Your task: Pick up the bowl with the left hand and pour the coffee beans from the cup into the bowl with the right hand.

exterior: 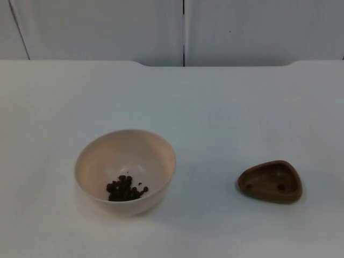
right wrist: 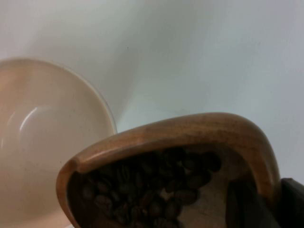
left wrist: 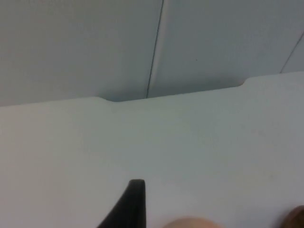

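On the white table in the top view, a cream bowl is sitting upright toward the left side, and a small heap of coffee beans is lying in its bottom. Well apart from it, on the right side, a wooden cup is resting on the table, with only a couple of dark beans showing inside. The grey partition wall is closing off the table's far edge.

From the left wrist view, the left gripper is hanging above bare table and facing the partition wall. Whether it is open or closed cannot be told, and nothing is showing in its hold. A thin arc of the bowl's rim and a brown edge of the cup are just peeking in.

The right gripper is part open high above the table, though the right wrist view shows the wooden cup with one dark finger inside and the other outside. Here the cup is holding a layer of coffee beans and is sitting just beside the bowl, whose visible inside is looking bare. The white table is lying behind both.
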Action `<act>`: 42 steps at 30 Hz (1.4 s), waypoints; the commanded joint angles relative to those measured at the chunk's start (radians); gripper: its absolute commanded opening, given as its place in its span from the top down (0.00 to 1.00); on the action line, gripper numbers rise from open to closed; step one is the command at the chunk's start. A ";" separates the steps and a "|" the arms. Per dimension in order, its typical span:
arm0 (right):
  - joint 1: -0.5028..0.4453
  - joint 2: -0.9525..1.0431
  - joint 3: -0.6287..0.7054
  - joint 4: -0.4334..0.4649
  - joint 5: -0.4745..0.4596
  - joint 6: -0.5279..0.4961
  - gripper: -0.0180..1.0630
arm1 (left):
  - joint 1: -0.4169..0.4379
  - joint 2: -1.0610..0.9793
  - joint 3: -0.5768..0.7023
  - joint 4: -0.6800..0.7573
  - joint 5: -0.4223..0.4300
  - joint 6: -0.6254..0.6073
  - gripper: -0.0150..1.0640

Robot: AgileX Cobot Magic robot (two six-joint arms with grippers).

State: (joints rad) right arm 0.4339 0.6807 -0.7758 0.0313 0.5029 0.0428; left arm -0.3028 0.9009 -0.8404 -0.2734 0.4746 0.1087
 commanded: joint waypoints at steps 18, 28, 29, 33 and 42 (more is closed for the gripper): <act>-0.006 -0.269 0.134 -0.002 0.128 -0.043 0.37 | 0.002 -0.395 0.260 0.022 0.084 0.043 0.02; -0.006 -0.416 0.143 0.000 0.235 -0.085 0.37 | 0.002 -0.626 0.260 0.082 0.374 0.043 0.02; -0.006 -0.432 0.143 0.000 0.242 -0.088 0.37 | 0.002 -0.653 0.260 0.084 0.392 0.043 0.02; -0.006 -0.481 0.143 0.000 0.284 -0.115 0.38 | 0.002 -0.726 0.260 0.084 0.428 0.035 0.02; -0.006 -0.593 0.143 0.000 0.409 -0.130 0.41 | 0.002 -0.837 0.260 0.195 0.593 -0.037 0.02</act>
State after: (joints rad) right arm 0.4339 0.1167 -0.6324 0.0313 0.8793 -0.0788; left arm -0.3028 0.0899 -0.5867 -0.1263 1.0267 0.1065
